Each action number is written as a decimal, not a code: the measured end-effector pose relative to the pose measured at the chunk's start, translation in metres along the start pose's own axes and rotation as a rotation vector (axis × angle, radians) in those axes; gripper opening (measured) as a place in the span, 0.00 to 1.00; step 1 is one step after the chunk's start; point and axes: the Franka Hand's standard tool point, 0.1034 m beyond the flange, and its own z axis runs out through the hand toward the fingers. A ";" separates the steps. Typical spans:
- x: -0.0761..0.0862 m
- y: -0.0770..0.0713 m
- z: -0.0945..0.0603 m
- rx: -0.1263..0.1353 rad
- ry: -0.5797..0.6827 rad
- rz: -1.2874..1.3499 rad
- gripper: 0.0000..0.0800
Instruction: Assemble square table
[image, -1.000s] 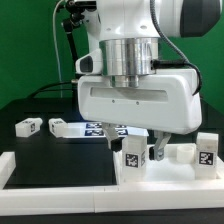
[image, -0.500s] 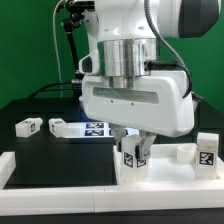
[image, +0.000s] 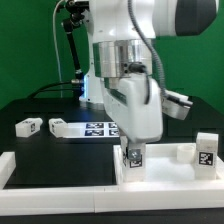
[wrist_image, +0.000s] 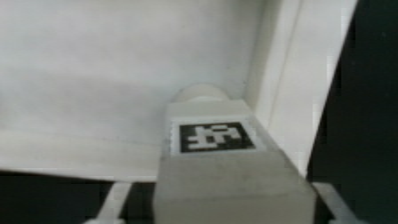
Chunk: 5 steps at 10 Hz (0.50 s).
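My gripper (image: 133, 149) is shut on a small white table leg (image: 133, 159) with a black-and-white tag. The leg stands upright on the white square table slab (image: 170, 172) near its corner on the exterior view's left. In the wrist view the same leg (wrist_image: 214, 135) fills the space between my fingers (wrist_image: 114, 198), with the slab (wrist_image: 107, 90) and its raised rim (wrist_image: 294, 60) behind it. Another tagged leg (image: 205, 150) stands at the slab's far end on the exterior view's right, with a small white block (image: 182, 153) beside it. Two loose legs (image: 28, 126) (image: 62, 127) lie on the black table.
The marker board (image: 100, 128) lies flat on the black table behind my hand. A long white border rail (image: 55, 188) runs along the front, with the slab set against it. The slab's back part is in view below the hand.
The jaws have closed on the leg. The hand has turned about its upright axis, from broadside to edge-on in the exterior view, staying over the same spot.
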 end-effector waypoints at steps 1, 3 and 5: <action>-0.001 0.000 0.000 -0.002 -0.030 0.138 0.36; -0.002 0.000 -0.001 -0.011 -0.046 0.287 0.36; -0.002 0.001 -0.001 -0.011 -0.037 0.391 0.36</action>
